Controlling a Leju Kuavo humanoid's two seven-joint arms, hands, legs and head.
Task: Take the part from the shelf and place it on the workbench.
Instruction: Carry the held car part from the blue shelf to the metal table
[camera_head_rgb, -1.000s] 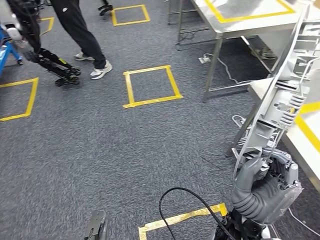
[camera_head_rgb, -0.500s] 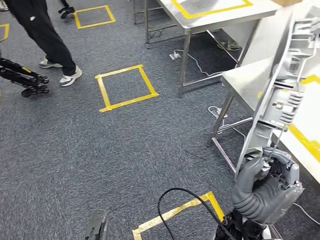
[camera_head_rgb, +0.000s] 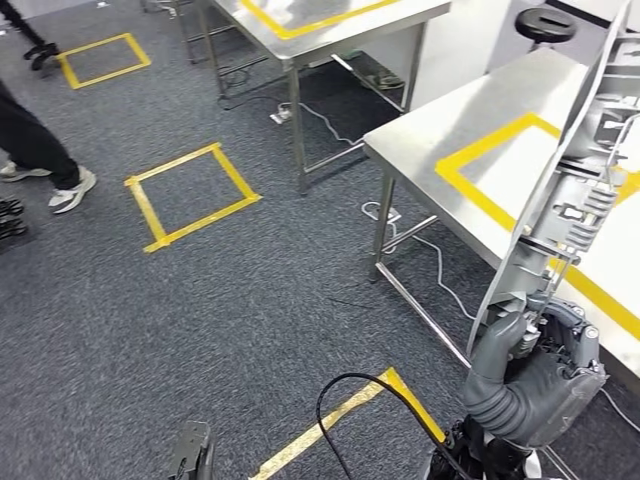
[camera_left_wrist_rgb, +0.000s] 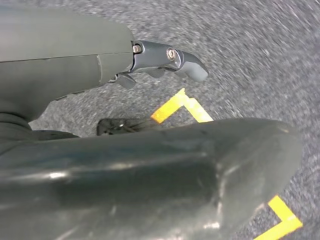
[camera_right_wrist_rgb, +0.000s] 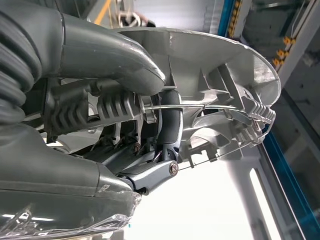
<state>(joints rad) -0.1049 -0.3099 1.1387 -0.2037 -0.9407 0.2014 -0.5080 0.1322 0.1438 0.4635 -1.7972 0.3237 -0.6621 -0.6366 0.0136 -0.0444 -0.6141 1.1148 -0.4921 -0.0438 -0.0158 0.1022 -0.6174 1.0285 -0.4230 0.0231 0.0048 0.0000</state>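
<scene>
My right hand (camera_head_rgb: 536, 375) grips the lower end of a long silver-grey plastic part (camera_head_rgb: 573, 190) and holds it upright at the right of the head view. The part's ribbed upper half stands in front of the steel workbench (camera_head_rgb: 453, 130), which carries a yellow tape outline. In the right wrist view my fingers (camera_right_wrist_rgb: 113, 100) wrap around the part's ribs (camera_right_wrist_rgb: 226, 70). My left hand (camera_head_rgb: 192, 455) hangs low at the bottom edge above the carpet. In the left wrist view a finger (camera_left_wrist_rgb: 170, 57) is stretched out and holds nothing.
A second steel table (camera_head_rgb: 332, 30) stands farther back. Yellow tape squares (camera_head_rgb: 192, 195) mark the grey carpet. A person's leg and shoe (camera_head_rgb: 45, 165) are at the far left. Cables (camera_head_rgb: 423, 250) lie under the workbench, and a black stool seat (camera_head_rgb: 547, 22) sits behind it.
The camera has turned, so the whole floor slides left and more of the workbench comes into view on the right. My right hand still grips the part in the same pose.
</scene>
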